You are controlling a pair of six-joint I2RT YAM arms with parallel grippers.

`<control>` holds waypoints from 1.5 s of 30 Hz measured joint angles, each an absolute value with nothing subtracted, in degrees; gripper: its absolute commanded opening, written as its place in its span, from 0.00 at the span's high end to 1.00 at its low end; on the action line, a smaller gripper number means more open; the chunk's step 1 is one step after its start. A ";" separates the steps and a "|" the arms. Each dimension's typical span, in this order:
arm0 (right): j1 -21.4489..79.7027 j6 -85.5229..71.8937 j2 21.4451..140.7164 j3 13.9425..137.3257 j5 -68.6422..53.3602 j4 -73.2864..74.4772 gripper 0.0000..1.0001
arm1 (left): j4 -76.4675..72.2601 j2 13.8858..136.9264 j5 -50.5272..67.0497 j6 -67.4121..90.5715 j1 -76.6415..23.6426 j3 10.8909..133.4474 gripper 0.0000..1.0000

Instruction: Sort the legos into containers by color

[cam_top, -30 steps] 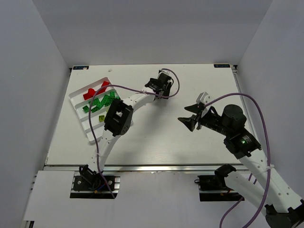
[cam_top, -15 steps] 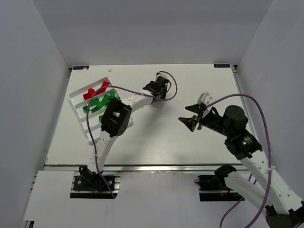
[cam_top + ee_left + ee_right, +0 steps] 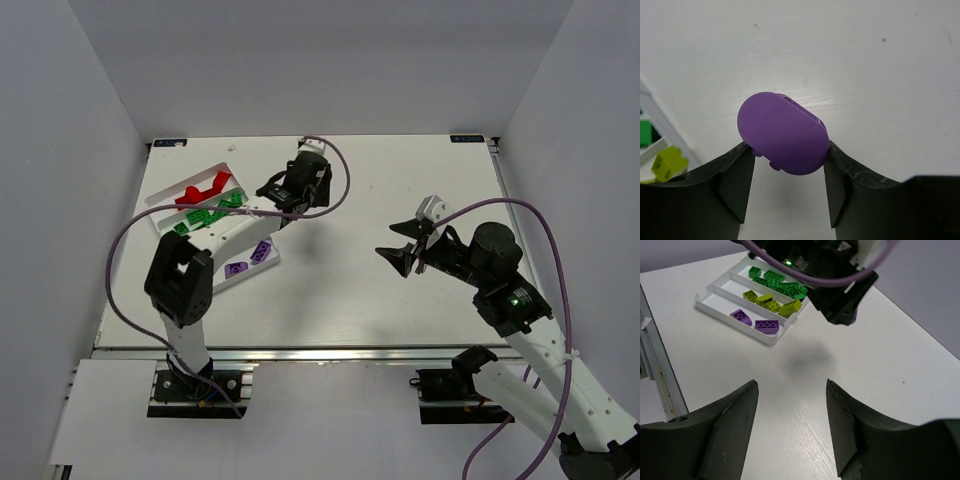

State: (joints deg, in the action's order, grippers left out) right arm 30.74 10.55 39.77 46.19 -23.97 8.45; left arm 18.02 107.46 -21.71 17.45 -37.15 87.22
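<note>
From above, the left gripper [image 3: 280, 195] hangs just beside the far right corner of the white ridged plastic tray [image 3: 258, 273]; its load cannot be made out from here. The right gripper [image 3: 392, 243] hovers well to the right of the tray with its jaws spread and nothing between them. Red plastic bricks [image 3: 205, 188] lie in the tray's farthest compartment, green plastic bricks [image 3: 210, 212] in the next one, and two studded purple bricks [image 3: 250, 258] in the nearest. The left forearm crosses the tray's middle. The white table [image 3: 420, 170] is bare right of the tray, out to its far and right edges.

The left wrist camera shows what the overhead one hides: both dark fingers [image 3: 735, 190] are clamped on a rounded purple plastic brick [image 3: 782, 132], pressing its two ends, with its smooth face towards the lens. Below it is bare table. The tray's corner shows at the left edge, with a yellow-green brick [image 3: 669, 164] inside it.

The right wrist camera looks between its own parted, empty fingers [image 3: 725, 435] across open table towards the tray. The left gripper hangs right of the tray, above its own shadow [image 3: 807, 360]. Only here do the yellow-green bricks show as a full row; the red ones are hidden.
</note>
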 measured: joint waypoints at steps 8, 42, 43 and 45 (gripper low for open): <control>30.85 10.52 39.55 46.19 -24.18 8.45 0.38 | 22.20 92.64 -20.69 24.43 -28.10 69.01 0.85; 31.57 10.55 38.89 46.17 -24.21 8.45 0.37 | 28.40 78.48 -24.16 38.79 -17.80 46.44 0.38; 31.57 10.57 38.89 46.17 -24.21 8.43 0.37 | 28.36 78.52 -24.16 38.92 -17.80 46.44 0.37; 31.57 10.59 38.85 46.15 -24.21 8.43 0.37 | 28.45 78.61 -24.18 39.13 -17.80 46.44 0.35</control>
